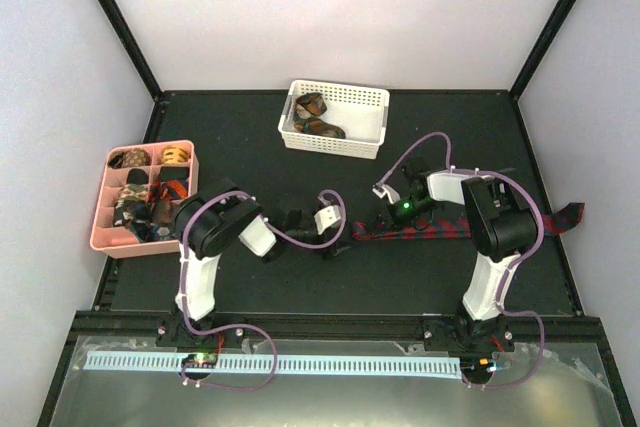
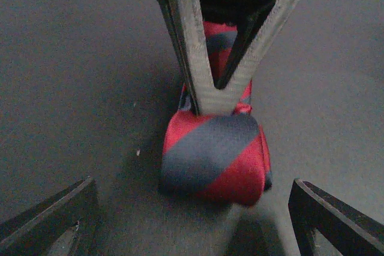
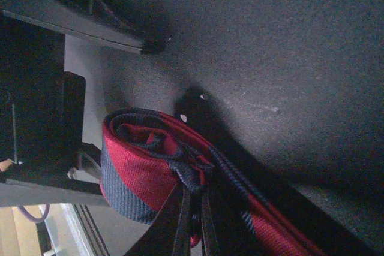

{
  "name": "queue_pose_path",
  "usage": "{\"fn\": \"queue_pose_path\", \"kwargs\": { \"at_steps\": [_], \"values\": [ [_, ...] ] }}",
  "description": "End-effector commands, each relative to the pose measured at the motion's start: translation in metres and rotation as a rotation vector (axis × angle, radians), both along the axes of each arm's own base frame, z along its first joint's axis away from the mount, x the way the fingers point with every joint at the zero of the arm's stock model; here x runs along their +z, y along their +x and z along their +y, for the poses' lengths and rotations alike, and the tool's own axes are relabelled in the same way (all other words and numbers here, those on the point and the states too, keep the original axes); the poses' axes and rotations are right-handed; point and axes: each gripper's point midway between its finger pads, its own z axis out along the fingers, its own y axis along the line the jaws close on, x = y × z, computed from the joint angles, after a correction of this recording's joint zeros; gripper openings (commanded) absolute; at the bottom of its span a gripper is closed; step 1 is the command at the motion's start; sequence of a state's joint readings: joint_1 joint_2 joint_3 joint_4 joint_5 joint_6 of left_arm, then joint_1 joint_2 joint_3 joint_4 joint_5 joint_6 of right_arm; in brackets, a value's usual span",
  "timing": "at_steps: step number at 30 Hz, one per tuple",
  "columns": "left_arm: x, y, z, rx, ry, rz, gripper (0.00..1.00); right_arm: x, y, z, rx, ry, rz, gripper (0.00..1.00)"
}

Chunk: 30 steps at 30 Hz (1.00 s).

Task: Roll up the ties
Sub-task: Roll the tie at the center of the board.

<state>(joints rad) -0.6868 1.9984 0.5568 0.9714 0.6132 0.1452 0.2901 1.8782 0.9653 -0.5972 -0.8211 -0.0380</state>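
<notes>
A dark red-and-navy tie (image 1: 450, 230) lies along the black mat, its tail reaching the right edge. Its left end is rolled into a small coil (image 2: 213, 160), which also shows in the right wrist view (image 3: 138, 172). My right gripper (image 1: 378, 215) is shut on the coil's inner layers (image 3: 193, 208), and its grey fingers (image 2: 204, 58) stand over the coil. My left gripper (image 1: 330, 219) is open and empty, facing the coil from the left. Its black fingertips (image 2: 54, 220) sit wide apart on either side of the coil without touching it.
A white basket (image 1: 370, 97) at the back centre holds brown patterned tie coils (image 1: 318, 119). A pink divided tray (image 1: 105, 237) at the left holds several coiled ties (image 1: 135, 202). Purple cables loop off both arms.
</notes>
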Motion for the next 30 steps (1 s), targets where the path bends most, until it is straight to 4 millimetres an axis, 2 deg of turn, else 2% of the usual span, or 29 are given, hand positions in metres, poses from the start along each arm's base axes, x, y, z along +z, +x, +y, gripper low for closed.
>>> {"fn": "queue_pose_path", "kwargs": {
  "at_steps": [1,5,9,17,19,22,25,27,30],
  "values": [
    [0.019,0.001,-0.026,-0.074,-0.088,-0.088,0.89,-0.036,-0.025,-0.024,-0.034,-0.153,0.092,0.02],
    [0.009,-0.002,-0.033,-0.096,-0.051,-0.069,0.84,-0.037,-0.019,-0.020,-0.067,-0.131,0.081,0.02],
    [0.001,0.001,-0.033,-0.089,-0.024,-0.073,0.73,-0.039,-0.018,-0.015,-0.076,-0.101,0.096,0.02],
    [-0.004,0.002,-0.045,-0.121,0.021,-0.103,0.66,-0.038,-0.018,-0.014,-0.075,-0.092,0.096,0.02],
    [-0.008,0.002,-0.046,-0.123,0.040,-0.107,0.62,-0.038,-0.018,-0.014,-0.075,-0.092,0.095,0.02],
    [-0.014,0.006,-0.047,-0.108,0.077,-0.106,0.49,-0.037,-0.018,-0.014,-0.073,-0.089,0.092,0.02],
    [-0.019,0.005,-0.040,-0.108,0.132,-0.112,0.42,-0.033,-0.016,-0.015,-0.072,-0.084,0.075,0.02],
    [-0.025,0.003,-0.034,-0.104,0.191,-0.099,0.39,-0.028,-0.012,-0.016,-0.073,-0.071,0.054,0.10],
    [-0.036,0.003,-0.023,-0.092,0.297,-0.060,0.37,-0.008,-0.001,-0.015,-0.065,-0.040,-0.022,0.24]
  ]
}}
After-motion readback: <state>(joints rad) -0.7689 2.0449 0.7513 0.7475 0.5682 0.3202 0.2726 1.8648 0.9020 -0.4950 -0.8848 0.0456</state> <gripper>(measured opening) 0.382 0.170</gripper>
